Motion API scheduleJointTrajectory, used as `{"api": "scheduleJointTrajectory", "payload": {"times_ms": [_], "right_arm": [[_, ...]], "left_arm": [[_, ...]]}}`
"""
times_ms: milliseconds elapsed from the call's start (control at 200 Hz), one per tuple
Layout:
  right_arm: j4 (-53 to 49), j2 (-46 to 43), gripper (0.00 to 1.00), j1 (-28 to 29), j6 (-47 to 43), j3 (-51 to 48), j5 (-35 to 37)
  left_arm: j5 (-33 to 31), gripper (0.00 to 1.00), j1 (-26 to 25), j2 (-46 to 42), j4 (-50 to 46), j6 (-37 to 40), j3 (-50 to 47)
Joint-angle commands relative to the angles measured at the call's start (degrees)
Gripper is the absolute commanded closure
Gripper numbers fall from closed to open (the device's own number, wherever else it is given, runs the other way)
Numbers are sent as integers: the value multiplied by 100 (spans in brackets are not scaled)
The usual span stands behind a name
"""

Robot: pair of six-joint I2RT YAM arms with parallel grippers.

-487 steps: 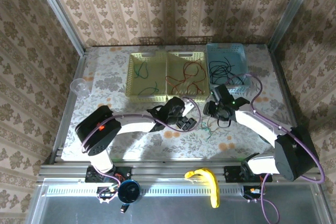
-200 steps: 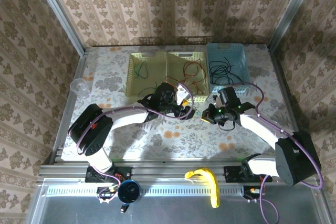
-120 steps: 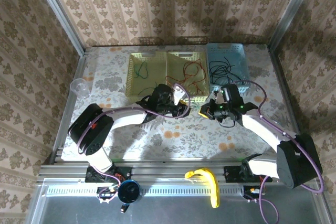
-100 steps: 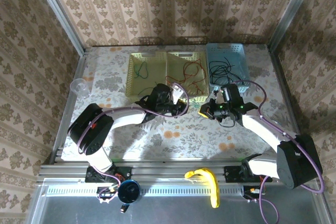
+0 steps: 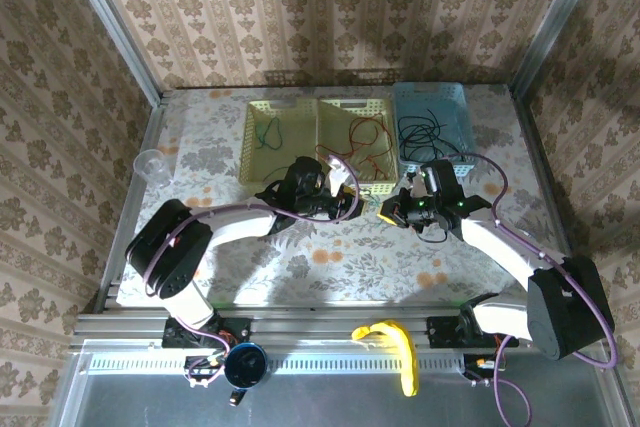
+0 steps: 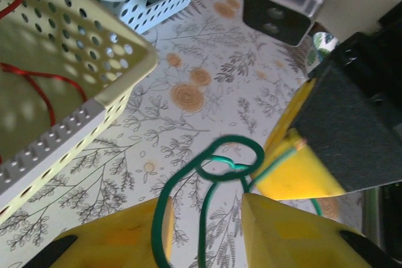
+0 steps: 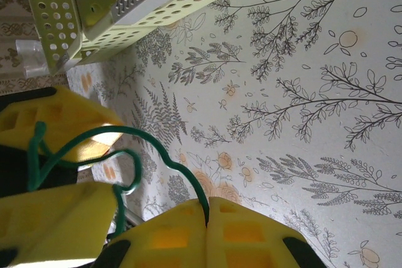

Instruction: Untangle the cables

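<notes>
Finds one green cable (image 6: 217,167) looped just above the counter (image 5: 330,257), strung between the two grippers, near the front corner of the middle yellow basket (image 6: 119,61). Notes the right gripper (image 7: 207,208) pressed together, pinching that cable at the fingertip seam. Notes the left gripper (image 6: 204,211) spread, with the cable passing through the gap and lying against one finger. Cannot confirm any firm hold there. Records red cables (image 5: 360,142) inside the middle yellow basket, a second green cable (image 5: 268,132) in the left yellow basket (image 5: 249,147), and black cables (image 5: 425,132) in the blue basket (image 5: 430,90). Logs a clear cup (image 5: 150,164) well apart, at the counter's left edge.
</notes>
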Motion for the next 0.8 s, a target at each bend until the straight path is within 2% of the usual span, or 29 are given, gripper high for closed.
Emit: {"api": "scheduleJointTrajectory", "payload": {"times_ms": [0,70,225,410,790], "right_arm": [[-100,-8,100,-26,-4,-69,-161],[-68,-23,100,-25,22,-71,-168],[-88,-61,100,-25,6,-37,-173],[-393,-151,100,-62,-125,24,48],[-1664,-1097,100,-624,-858,478,2263]], "left_arm": [[329,65,45,-173,197,-78,66],[271,72,64,-139,203,-118,77],[183,100,71,1,228,-193,162],[78,100,138,-79,190,-192,159],[1840,100,220,-505,-2294,888,568]]}}
